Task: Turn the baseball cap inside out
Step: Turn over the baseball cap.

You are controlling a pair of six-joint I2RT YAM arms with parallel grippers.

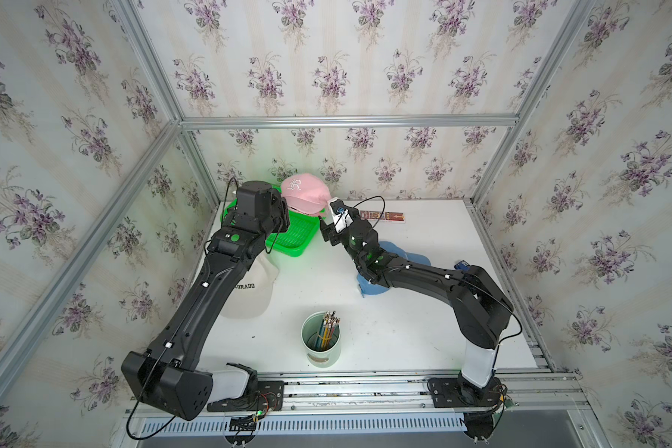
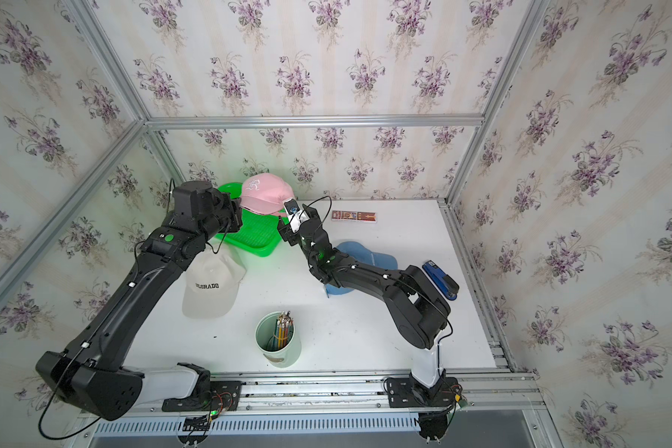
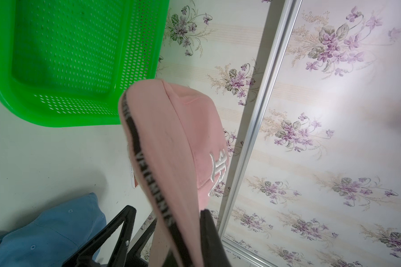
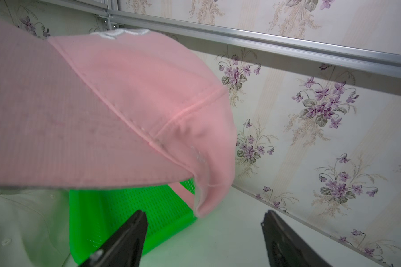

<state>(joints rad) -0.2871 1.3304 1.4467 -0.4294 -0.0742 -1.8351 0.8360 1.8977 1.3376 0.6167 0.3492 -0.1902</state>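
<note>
A pink baseball cap (image 1: pixel 303 192) (image 2: pixel 266 190) with a white embroidered letter hangs in the air over the back of the green basket. Its crown bulges outward and the pink outer side shows. My left gripper (image 1: pixel 285 216) (image 3: pixel 178 228) is shut on the cap's rim (image 3: pixel 171 138), pinching the black printed inner band. My right gripper (image 1: pixel 326 232) (image 4: pixel 204 215) stands open just below the cap's other edge (image 4: pixel 102 104), with nothing between its fingers. A pink corner of the cap dangles right above the gap.
The green perforated basket (image 1: pixel 291 244) (image 3: pixel 56 111) lies under the cap. A white cap (image 2: pixel 210 287) lies under my left arm, a blue cap (image 2: pixel 369 252) under my right arm. A cup of pencils (image 1: pixel 321 341) stands near the front, a blue stapler (image 2: pixel 441 279) right, a flat box (image 2: pixel 354 216) at the back.
</note>
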